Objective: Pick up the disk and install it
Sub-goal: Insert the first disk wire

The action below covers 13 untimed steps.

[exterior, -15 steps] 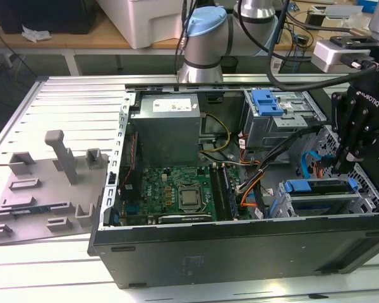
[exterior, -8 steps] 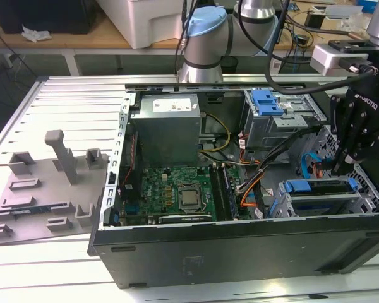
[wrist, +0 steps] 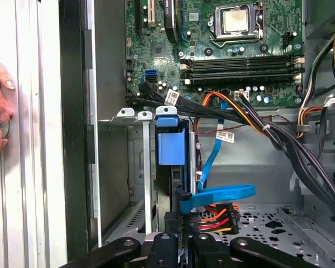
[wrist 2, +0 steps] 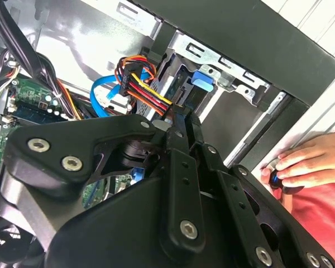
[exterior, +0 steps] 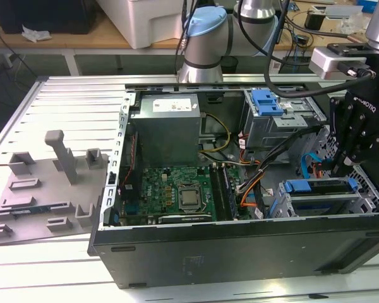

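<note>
The disk (exterior: 320, 187) sits on edge in the drive cage (exterior: 290, 205) at the near corner of the open computer case, on the exterior view's right, its blue rail facing up. In the first wrist view its blue rail end (wrist: 170, 146) stands in the cage slot between silver guides. In the second wrist view the blue end (wrist 2: 203, 79) shows inside the bay. My gripper (exterior: 339, 166) hangs just above the far end of the disk. Its black fingers (wrist 2: 177, 167) are nearly shut, most likely with something thin between them. The fingertips (wrist: 166, 243) sit near the power plug.
A bundle of red, yellow and orange power wires (wrist: 215, 216) and a blue data cable (wrist: 220, 195) lie right by the fingertips. A person's hand (wrist 2: 307, 164) rests on the table outside the case wall. The motherboard (exterior: 177, 189), power-supply box (exterior: 167, 126) and a second cage with a blue bracket (exterior: 266, 101) fill the case.
</note>
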Each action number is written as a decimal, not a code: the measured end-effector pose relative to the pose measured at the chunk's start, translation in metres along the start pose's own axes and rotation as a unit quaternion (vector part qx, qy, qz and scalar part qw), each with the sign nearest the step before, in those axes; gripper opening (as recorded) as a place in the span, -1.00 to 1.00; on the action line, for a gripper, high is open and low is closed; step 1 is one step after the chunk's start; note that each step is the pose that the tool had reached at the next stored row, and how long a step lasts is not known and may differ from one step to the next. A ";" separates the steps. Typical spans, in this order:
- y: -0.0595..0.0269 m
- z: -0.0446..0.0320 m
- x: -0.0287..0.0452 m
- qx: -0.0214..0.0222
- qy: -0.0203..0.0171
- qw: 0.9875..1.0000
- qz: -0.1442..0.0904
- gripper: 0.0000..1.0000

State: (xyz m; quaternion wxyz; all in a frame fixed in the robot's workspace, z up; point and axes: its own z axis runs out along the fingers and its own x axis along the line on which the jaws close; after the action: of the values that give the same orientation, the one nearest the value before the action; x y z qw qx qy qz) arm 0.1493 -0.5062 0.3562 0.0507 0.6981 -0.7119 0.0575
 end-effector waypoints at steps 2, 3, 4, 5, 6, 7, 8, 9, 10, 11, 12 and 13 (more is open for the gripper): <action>0.0000 0.0003 0.0000 0.000 0.000 1.000 0.000 -0.66; 0.0000 0.0006 -0.0001 0.000 0.000 1.000 0.000 -0.66; 0.0000 0.0009 -0.0001 0.000 0.000 1.000 0.001 -0.66; 0.0000 0.0011 -0.0001 0.000 0.000 1.000 0.001 -0.66; 0.0000 0.0013 -0.0001 0.000 0.000 1.000 0.001 -0.66; 0.0000 0.0016 -0.0002 0.000 0.000 1.000 0.001 -0.66; 0.0000 0.0018 -0.0002 0.000 0.000 1.000 0.001 -0.66; 0.0000 0.0021 -0.0002 0.000 0.000 1.000 0.001 -0.66; 0.0000 0.0024 -0.0003 0.000 0.000 1.000 0.001 -0.66; 0.0001 0.0026 -0.0003 0.000 0.000 1.000 0.001 -0.66; 0.0001 0.0029 -0.0003 0.000 0.000 1.000 0.001 -0.66; 0.0000 0.0034 -0.0004 0.000 0.000 1.000 0.001 -0.66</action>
State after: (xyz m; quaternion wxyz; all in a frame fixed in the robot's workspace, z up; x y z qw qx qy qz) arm 0.1493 -0.5064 0.3528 0.0507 0.6973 -0.7127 0.0574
